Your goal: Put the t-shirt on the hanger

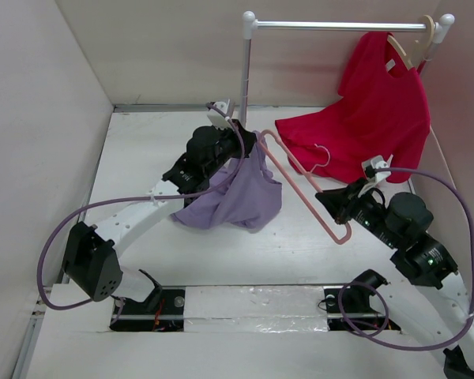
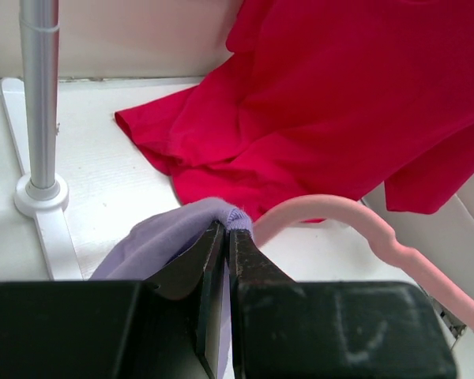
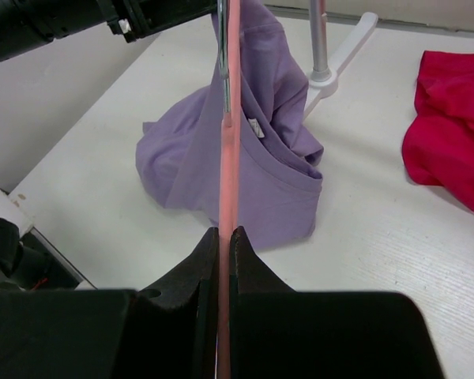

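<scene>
L gripper [image 2: 227, 229] is clenching a thin fold of the t-shirt [image 1: 237, 197], jaws nearly together w/ lavender cloth between them. It's lifting that edge off the table [image 1: 142, 158] while the rest is sagging in a bunched heap touching the surface, center-left. R gripper [image 3: 223, 233] is clamping one thin bar of the hanger [image 1: 300, 185], holding it tilted. The far end is reaching up toward the L gripper, the bent corner is hanging low past the R fingers.

In the L wrist view the hanger's curved shoulder is sitting just beside the pinched fold, apparently outside the cloth. Can't tell from any view if any part is inside the neck opening yet.

Risks, judging from here:
- Hanger end is likely sliding along the outside of the fabric and missing the opening, bc the shirt is bunching and the hole isn't held open.
- Pinch is small, so cloth could be slipping out if the hanger is pushing or dragging on it.
- Thin bar in a narrow grip, so the hanger may be pivoting or twisting once cloth weight is loading it.
- Both wrists are working well apart, so finger contact is a low risk.
- Red shirt [image 1: 371, 118] is draping onto the table near the hanger, so it's a possible snag.
</scene>
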Action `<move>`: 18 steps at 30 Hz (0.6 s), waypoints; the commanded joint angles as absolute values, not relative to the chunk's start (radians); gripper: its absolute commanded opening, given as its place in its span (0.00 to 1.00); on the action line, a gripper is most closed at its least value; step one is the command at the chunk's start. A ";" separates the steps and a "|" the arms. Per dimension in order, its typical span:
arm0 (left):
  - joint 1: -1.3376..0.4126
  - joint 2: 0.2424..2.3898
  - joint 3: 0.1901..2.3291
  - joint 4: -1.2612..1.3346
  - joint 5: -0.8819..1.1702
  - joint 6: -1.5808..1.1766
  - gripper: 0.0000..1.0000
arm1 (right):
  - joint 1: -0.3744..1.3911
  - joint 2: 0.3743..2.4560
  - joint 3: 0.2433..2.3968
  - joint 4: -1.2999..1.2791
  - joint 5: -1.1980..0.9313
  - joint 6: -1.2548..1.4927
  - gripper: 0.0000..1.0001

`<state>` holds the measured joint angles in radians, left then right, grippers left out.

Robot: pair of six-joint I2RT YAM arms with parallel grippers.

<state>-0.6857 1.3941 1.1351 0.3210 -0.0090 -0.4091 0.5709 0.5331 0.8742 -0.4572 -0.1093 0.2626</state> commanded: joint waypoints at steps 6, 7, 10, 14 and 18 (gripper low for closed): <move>-0.686 1.404 1.249 0.348 -0.051 -0.411 0.00 | 0.581 0.486 0.905 -0.454 -0.106 0.256 0.00; -0.686 1.404 1.250 0.347 -0.037 -0.414 0.00 | 0.581 0.491 0.899 -0.453 -0.106 0.256 0.00; -0.686 1.397 1.243 0.359 -0.008 -0.431 0.00 | 0.581 0.503 0.890 -0.442 -0.107 0.253 0.00; -0.686 1.370 1.212 0.356 -0.006 -0.433 0.00 | 0.581 0.499 0.899 -0.431 -0.078 0.252 0.00; -0.686 1.367 1.219 0.347 -0.008 -0.428 0.00 | 0.581 0.521 0.887 -0.410 -0.116 0.262 0.00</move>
<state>-0.6857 1.4109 1.1961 0.3012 -0.0212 -0.4221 0.5709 0.5076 0.8742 -0.4706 -0.1020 0.2646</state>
